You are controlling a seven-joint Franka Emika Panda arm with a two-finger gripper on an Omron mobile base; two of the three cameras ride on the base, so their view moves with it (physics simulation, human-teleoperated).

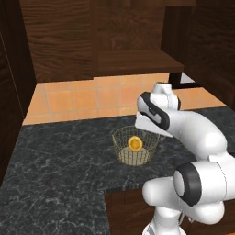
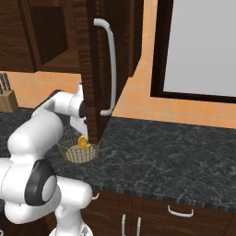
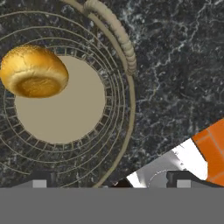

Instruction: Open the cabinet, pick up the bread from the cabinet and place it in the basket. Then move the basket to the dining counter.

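Note:
The bread (image 3: 34,71), a golden round bun, lies inside the basket (image 3: 124,43), off to one side of its pale base. From the base cameras the bread (image 1: 135,143) (image 2: 83,142) shows through the tan wire wall of the basket (image 1: 124,155) (image 2: 73,156), which stands on the black-grey marbled countertop (image 1: 55,165). My gripper (image 3: 111,180) hangs open above the basket's edge, holding nothing. The cabinet (image 2: 94,69) door stands open, its silver bar handle (image 2: 112,64) facing outward. The dining counter is out of view.
The open cabinet door hangs over the countertop just right of my arm and in front of the basket in the right base view. A knife block (image 2: 6,94) stands at the far left. Orange tiles (image 1: 87,98) back the counter. Drawers (image 2: 179,211) sit below.

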